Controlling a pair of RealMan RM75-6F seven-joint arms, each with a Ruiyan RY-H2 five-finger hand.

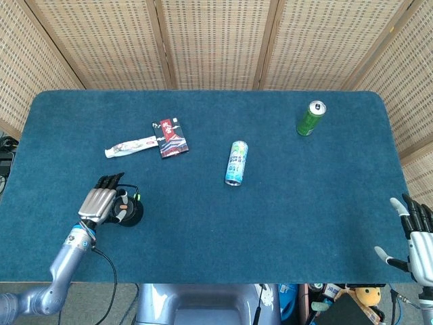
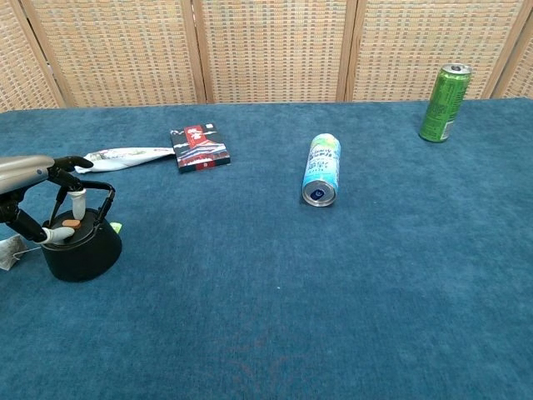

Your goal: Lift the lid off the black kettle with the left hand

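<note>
We're watching the left robot hand (image 2: 37, 196) parked right over the black kettle (image 2: 81, 246) at the near-left part of the counter (image 1: 304, 203), fingers reaching down on either side of the small orange knob on the lid (image 2: 70, 229); from the chest view a fingertip sits just beside that knob and the thumb comes in low from the left, but we can't tell whether they've actually pinched it, so we call the grasp unconfirmed. The lid looks seated on the pot, flat and level, so by our reading nothing has been lifted yet. The relation that counts: the knob lies directly beneath the fingers, under the kettle's upright bail handle (image 2: 83, 200), which arches across the lid, so the coming pull has to go straight up and clear of that arch. The left robot hand is on the spot; the right robot hand (image 1: 418, 233) waits at the far near-right corner, fingers spread and holding nothing, well apart from the kettle. Now the count, moving outward: one kettle, one lid, one white tube (image 1: 130, 145) lying flat, one small dark red packet (image 1: 170, 137) just beside it, one pale blue can (image 1: 236, 162) on its side mid-counter, and one green can (image 1: 310, 118) standing upright toward the far right.
</note>
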